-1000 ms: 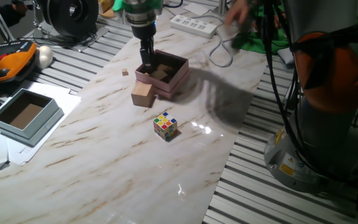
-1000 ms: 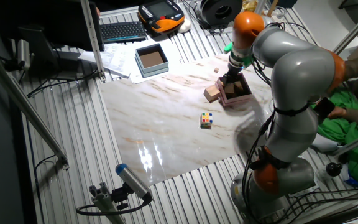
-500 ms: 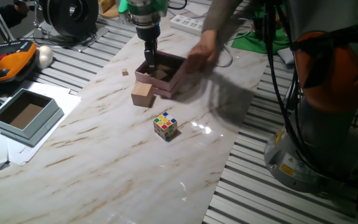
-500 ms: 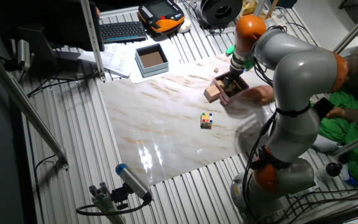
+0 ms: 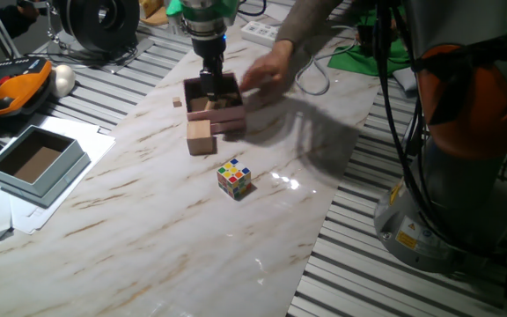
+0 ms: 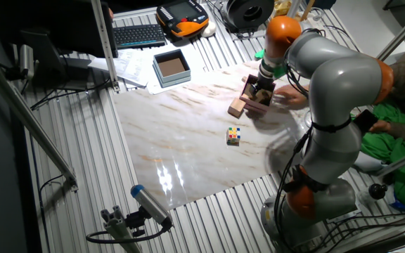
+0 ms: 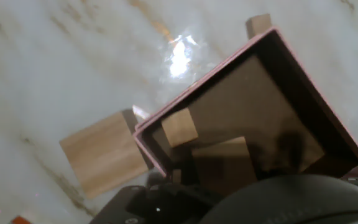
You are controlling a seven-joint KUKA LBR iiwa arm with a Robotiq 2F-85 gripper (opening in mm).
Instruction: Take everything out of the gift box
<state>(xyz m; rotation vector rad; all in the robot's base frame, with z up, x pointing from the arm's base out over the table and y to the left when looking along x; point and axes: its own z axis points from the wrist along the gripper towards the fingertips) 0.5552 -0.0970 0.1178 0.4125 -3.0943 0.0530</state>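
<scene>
The pale-pink gift box [image 5: 225,113] sits at the far middle of the marble table and also shows in the other fixed view [image 6: 257,98]. In the hand view its dark inside [image 7: 272,106] holds a small wooden cube [image 7: 179,126] and a larger one [image 7: 222,163]. Another wooden cube [image 5: 201,136] lies outside against the box's near-left side. A tiny cube [image 5: 176,103] lies to the left on the table. My gripper [image 5: 211,86] reaches down into the box over the larger cube. Its fingers look close together, and their grip is hidden.
A person's hand [image 5: 267,75] touches the box's right side. A multicoloured puzzle cube [image 5: 234,178] lies nearer the front. A grey-blue box [image 5: 38,161] with a brown inside stands at the left on papers. Cables and a power strip [image 5: 262,33] lie behind.
The person's hand has reached in and turned and pushed the pink box to the left, against the outside cube. My gripper has stayed inside the box.
</scene>
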